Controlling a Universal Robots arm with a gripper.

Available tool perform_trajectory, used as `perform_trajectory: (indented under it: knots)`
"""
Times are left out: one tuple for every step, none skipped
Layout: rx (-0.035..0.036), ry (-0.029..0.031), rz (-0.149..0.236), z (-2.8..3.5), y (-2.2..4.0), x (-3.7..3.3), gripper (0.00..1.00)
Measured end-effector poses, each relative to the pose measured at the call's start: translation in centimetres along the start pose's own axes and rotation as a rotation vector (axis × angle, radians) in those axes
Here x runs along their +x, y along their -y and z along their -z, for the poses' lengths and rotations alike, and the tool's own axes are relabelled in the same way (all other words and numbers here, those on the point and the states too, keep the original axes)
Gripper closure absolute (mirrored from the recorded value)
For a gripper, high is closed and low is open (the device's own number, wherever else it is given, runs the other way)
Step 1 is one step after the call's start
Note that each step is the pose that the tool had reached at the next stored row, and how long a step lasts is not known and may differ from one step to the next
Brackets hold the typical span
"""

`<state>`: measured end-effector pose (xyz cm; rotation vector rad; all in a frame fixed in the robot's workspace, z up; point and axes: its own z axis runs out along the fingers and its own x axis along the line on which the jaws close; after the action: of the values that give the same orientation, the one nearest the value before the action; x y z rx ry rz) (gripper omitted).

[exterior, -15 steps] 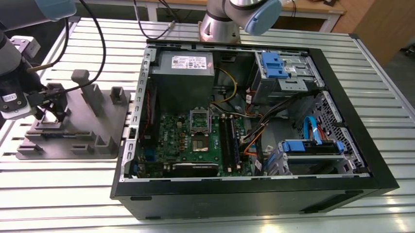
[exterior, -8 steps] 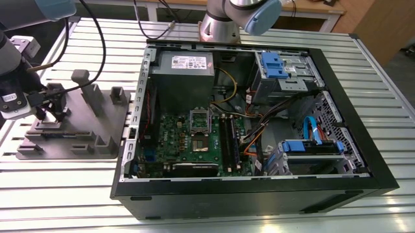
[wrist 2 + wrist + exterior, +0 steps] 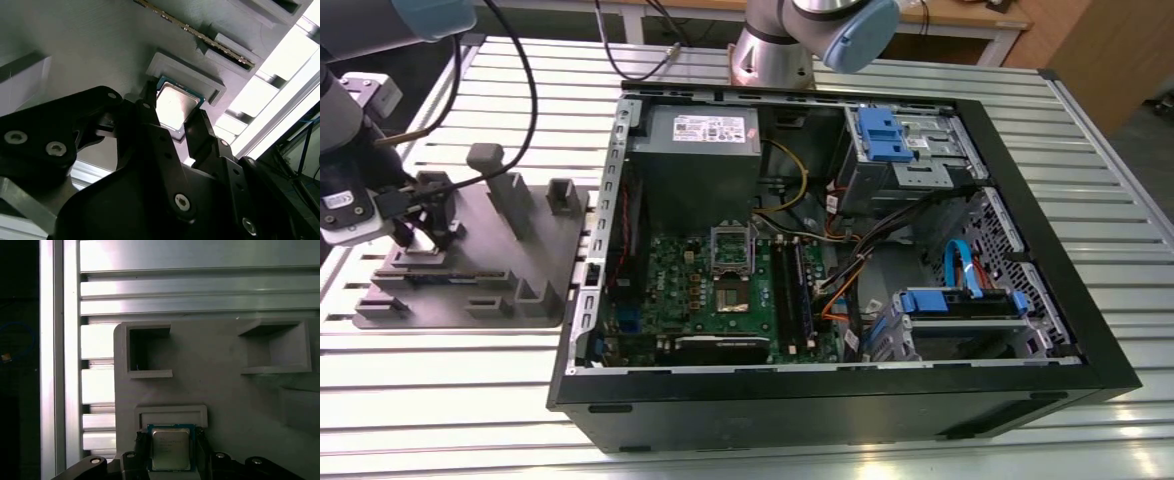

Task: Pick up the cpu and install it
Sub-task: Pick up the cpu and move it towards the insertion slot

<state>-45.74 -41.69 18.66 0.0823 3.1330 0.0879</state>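
At the exterior view's left, on the grey plastic holder tray [image 3: 554, 252] | small flat square silvery cpu [image 3: 170, 450] lies between the black jaws | jaws pinch its two sides

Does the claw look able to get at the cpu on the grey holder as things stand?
Likely yes. In the first wrist view the claw straddles the cpu, its fingers seemingly against two opposite edges. Nothing lies over the chip or between it and the claw on the grey holder.
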Motion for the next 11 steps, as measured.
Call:
perform_trajectory:
  knots:
    - [-0.0002, 0.0001, 0.000, 0.09, -0.01, 0.00, 0.53]
    - [-0.0001, 0.0000, 0.000, 0.17, -0.01, 0.00, 0.53]
    - [-0.0002, 0.0002, 0.000, 0.19, -0.02, -0.01, 0.53]
    - [-0.0003, 0.0004, 0.000, 0.19, -0.02, -0.01, 0.53]
    - [-0.0003, 0.0004, 0.000, 0.19, -0.02, -0.01, 0.53]
    - [-0.0002, 0.0002, 0.000, 0.24, -0.02, -0.01, 0.53]
    - [-0.0001, 0.0001, 0.000, 0.28, -0.02, -0.01, 0.53]
    - [-0.0001, 0.0002, 0.000, 0.28, -0.02, -0.01, 0.53]
    - [-0.0001, 0.0001, 0.000, 0.29, -0.02, -0.01, 0.53]
    - [-0.0001, 0.0000, 0.000, 0.32, -0.02, -0.01, 0.53]
    - [-0.0001, 0.0001, 0.000, 0.33, -0.02, -0.01, 0.53]
